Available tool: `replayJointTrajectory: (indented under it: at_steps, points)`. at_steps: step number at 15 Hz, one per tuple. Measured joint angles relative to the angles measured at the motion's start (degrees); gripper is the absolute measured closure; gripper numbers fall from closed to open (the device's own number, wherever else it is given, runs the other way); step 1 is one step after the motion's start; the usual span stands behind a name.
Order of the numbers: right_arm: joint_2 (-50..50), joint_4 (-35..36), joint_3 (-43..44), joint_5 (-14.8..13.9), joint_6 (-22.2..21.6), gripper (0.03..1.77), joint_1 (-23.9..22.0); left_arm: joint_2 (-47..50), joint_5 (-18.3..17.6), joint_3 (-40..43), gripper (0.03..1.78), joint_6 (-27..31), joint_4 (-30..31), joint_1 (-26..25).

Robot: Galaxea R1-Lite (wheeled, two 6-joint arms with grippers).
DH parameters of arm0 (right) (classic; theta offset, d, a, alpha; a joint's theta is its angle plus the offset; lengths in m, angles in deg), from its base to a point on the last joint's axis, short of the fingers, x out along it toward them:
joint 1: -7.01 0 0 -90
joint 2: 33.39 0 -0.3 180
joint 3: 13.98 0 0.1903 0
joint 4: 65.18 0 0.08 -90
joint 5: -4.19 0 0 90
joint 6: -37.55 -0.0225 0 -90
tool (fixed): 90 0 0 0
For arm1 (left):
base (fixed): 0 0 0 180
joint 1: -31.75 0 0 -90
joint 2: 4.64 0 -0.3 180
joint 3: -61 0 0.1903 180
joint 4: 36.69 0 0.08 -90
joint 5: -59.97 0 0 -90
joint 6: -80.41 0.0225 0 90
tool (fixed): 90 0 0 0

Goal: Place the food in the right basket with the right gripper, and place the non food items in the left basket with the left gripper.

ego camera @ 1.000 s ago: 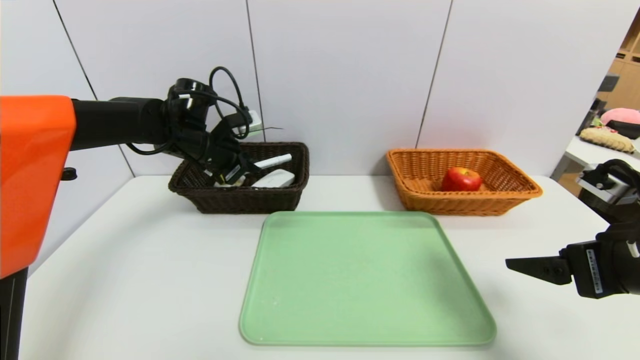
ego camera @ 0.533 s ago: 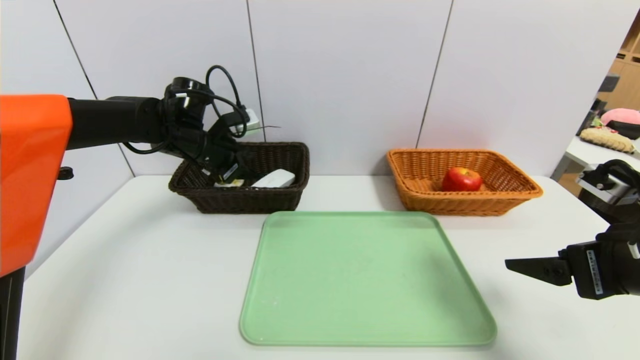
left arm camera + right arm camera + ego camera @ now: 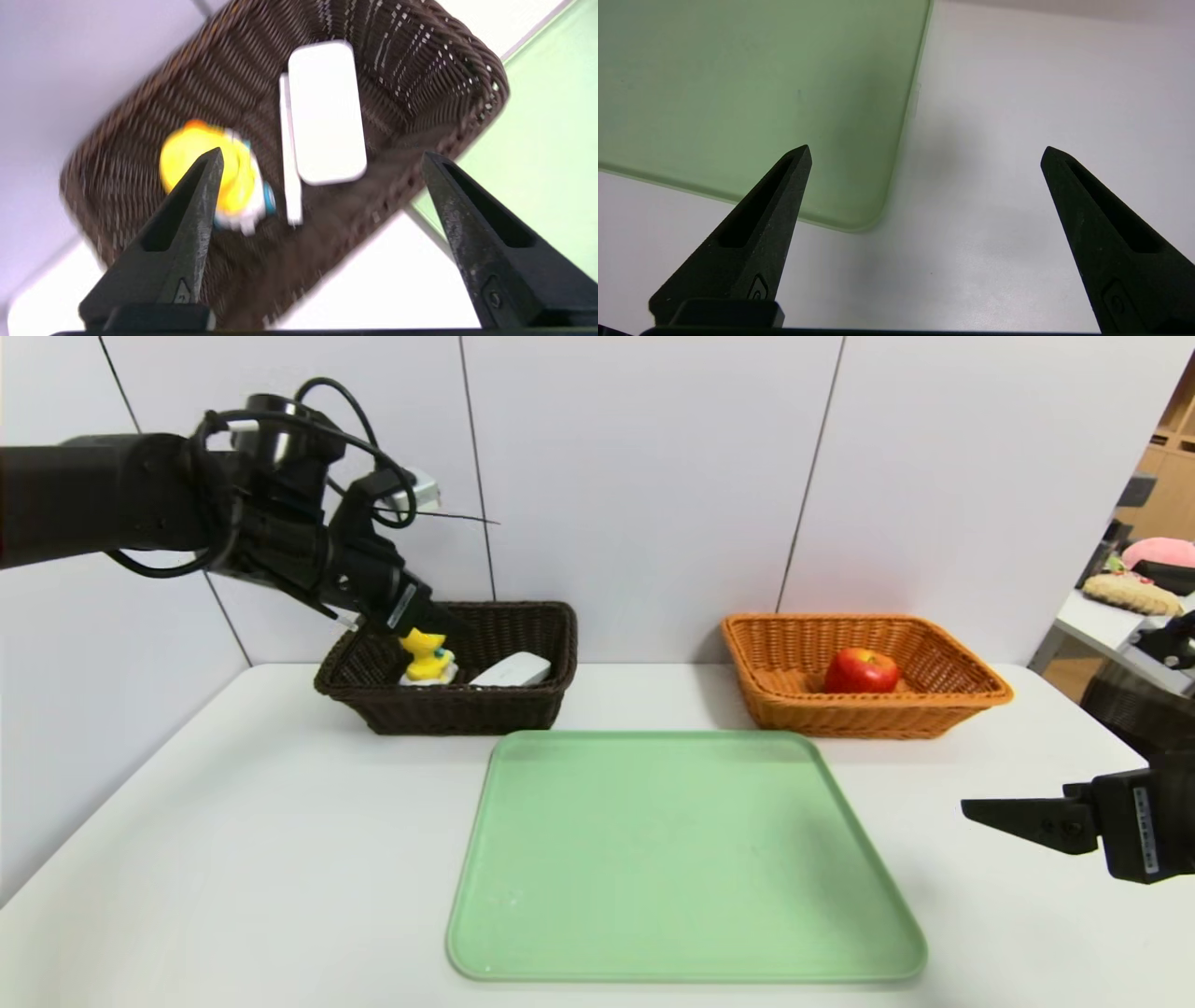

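The dark brown left basket (image 3: 448, 709) (image 3: 411, 70) holds a yellow duck toy (image 3: 425, 656) (image 3: 236, 175), a flat white box (image 3: 511, 670) (image 3: 327, 112) and a thin white stick (image 3: 289, 154) beside the box. My left gripper (image 3: 434, 621) (image 3: 322, 153) hangs open just above that basket, over the duck, with nothing between its fingers. A red apple (image 3: 861, 670) lies in the orange right basket (image 3: 887, 714). At the table's right side my right gripper (image 3: 990, 814) (image 3: 925, 148) stands open and empty, low over the bare table.
A large light green tray (image 3: 686, 859) (image 3: 738, 93) lies in the table's middle, in front of both baskets, with nothing on it. Its near right corner sits close to the right gripper. A white panelled wall stands right behind the baskets.
The left gripper has opened and risen from inside the brown basket. The white stick it held now lies in the basket, and the duck shows. The right gripper has risen slightly.
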Motion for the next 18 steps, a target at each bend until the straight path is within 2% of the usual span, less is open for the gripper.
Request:
replayJointTrajectory:
  at_steps: [2,6,9,12,15,18]
  points:
    - [-2.7,-0.1,0.8,-0.2,0.0,0.1,-0.3,5.9,5.0,5.4,0.27,-5.2,-0.8,-0.5]
    - [-10.3,-0.4,0.6,0.1,0.4,0.1,-0.5,19.7,17.6,17.4,0.2,-15.1,-2.8,-2.8]
    - [-17.2,-0.7,-1.0,0.3,0.7,0.1,-0.4,30.8,23.6,26.8,0.17,-21.2,-4.0,-3.3]
    - [-24.6,-2.1,-2.4,0.2,1.4,0.1,-1.5,42.5,25.0,36.4,0.15,-23.5,-4.4,-3.5]
    - [-31.8,-5.7,-3.4,0.4,5.1,0.1,-4.6,54.6,25.3,46.9,0.14,-24.0,-4.4,-3.6]
    - [-36.3,-6.5,-4.0,0.9,5.9,0.1,-7.4,64.8,25.2,55.9,0.13,-24.2,-4.4,-4.4]
